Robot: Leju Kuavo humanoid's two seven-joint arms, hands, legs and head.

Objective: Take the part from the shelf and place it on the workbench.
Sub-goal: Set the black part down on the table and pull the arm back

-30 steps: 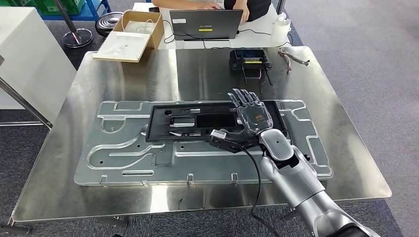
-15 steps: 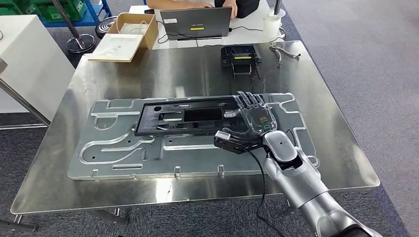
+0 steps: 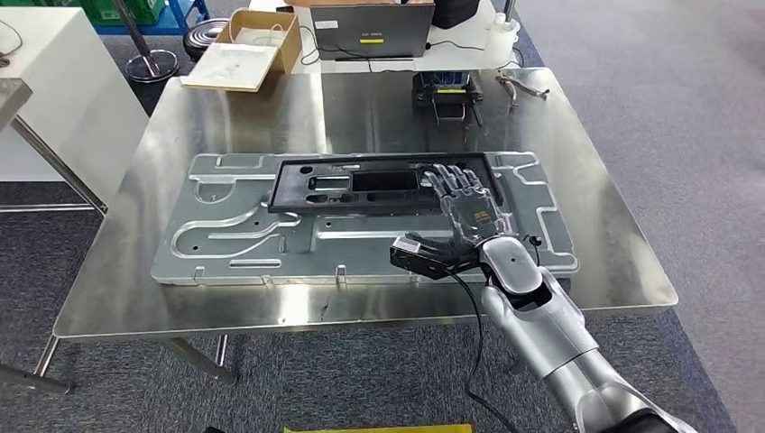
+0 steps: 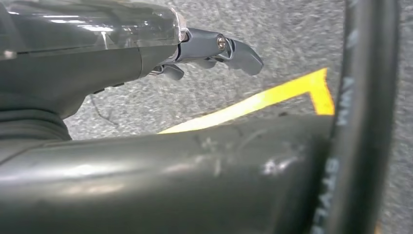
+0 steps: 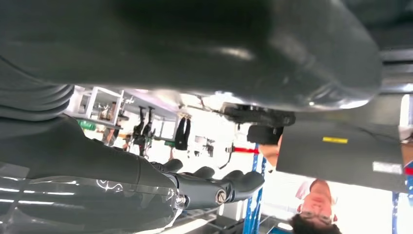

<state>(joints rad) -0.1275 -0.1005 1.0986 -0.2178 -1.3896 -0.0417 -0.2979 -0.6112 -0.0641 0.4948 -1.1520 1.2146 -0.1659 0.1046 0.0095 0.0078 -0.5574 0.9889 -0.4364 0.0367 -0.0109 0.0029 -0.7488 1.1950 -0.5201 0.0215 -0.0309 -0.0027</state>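
1. We see the black part (image 3: 379, 185) lying flat on the far half of a ribbed metal plate (image 3: 271, 244), its long side running left to right.
2. Our right hand (image 3: 465, 209) hovers over the part's right end, fingers stretched out and spread, holding nothing.
3. Our left hand (image 4: 146, 48) hangs above grey carpet with a yellow line (image 4: 263, 100); its fingers (image 4: 238, 51) curl slightly and hold nothing.
4. The plate rests on the shiny steel workbench (image 3: 577, 180).
5. At the bench's far edge sit a black controller (image 3: 444, 93) and pliers (image 3: 521, 87).
6. Beyond stand a laptop (image 3: 374, 30) and, to the left, a cardboard box (image 3: 242, 47).
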